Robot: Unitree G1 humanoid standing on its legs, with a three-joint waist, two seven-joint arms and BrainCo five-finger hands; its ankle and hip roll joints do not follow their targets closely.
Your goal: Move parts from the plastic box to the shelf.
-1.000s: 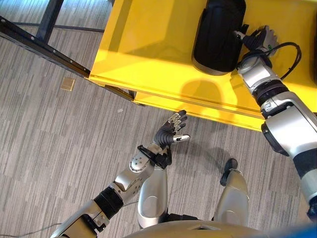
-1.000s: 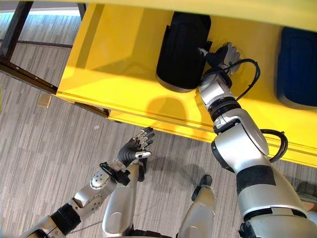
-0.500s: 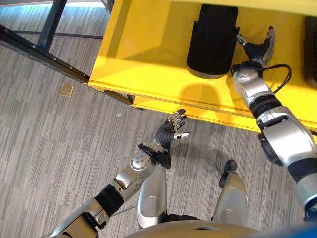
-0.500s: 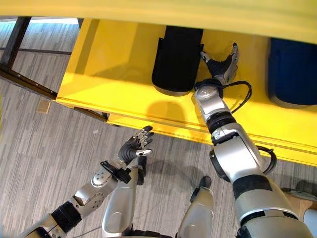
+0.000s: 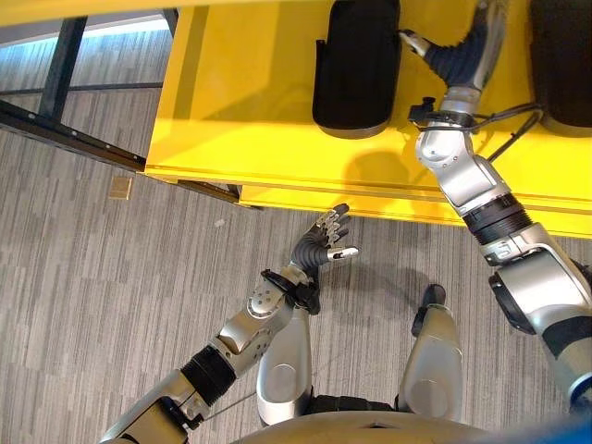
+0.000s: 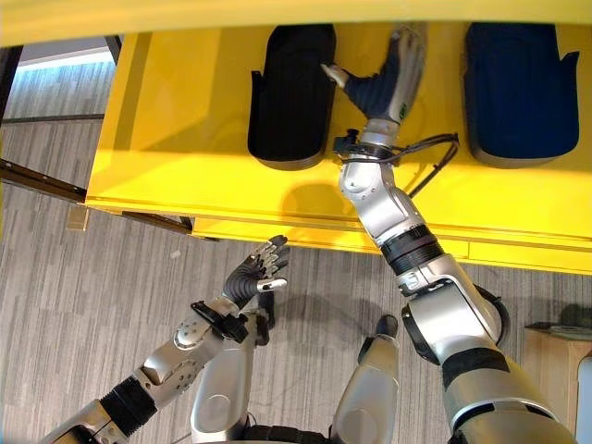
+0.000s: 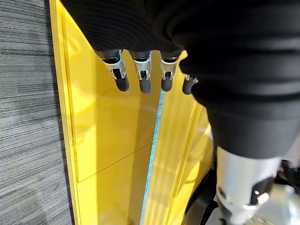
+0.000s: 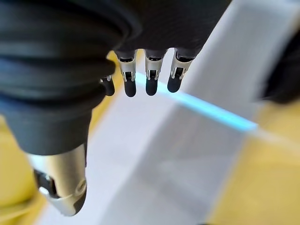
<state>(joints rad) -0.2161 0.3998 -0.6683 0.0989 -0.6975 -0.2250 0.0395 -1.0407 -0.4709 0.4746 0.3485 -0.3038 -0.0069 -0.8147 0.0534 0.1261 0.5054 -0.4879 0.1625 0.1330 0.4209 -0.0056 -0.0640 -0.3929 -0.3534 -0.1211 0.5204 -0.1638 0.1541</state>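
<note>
A black part [image 5: 356,65] lies on the yellow shelf [image 5: 240,92], and a dark blue part [image 6: 518,79] lies further right on the same shelf. My right hand [image 5: 467,46] is raised above the shelf between the two, just right of the black part and apart from it. It is open and empty; its fingers [image 8: 150,79] are straight in the right wrist view. My left hand [image 5: 324,245] hangs over the floor in front of the shelf's front edge, open with nothing in it, its fingers [image 7: 143,77] pointing towards the yellow shelf.
A dark metal frame [image 5: 65,129] runs across the floor left of the shelf. A small tan block [image 5: 119,188] lies on the grey floor beside it. A wooden piece [image 6: 555,365] stands at the far right.
My right hand has lifted up and back over the shelf. The camera has shifted, bringing the shelf lower in view. The left hand has held still.
</note>
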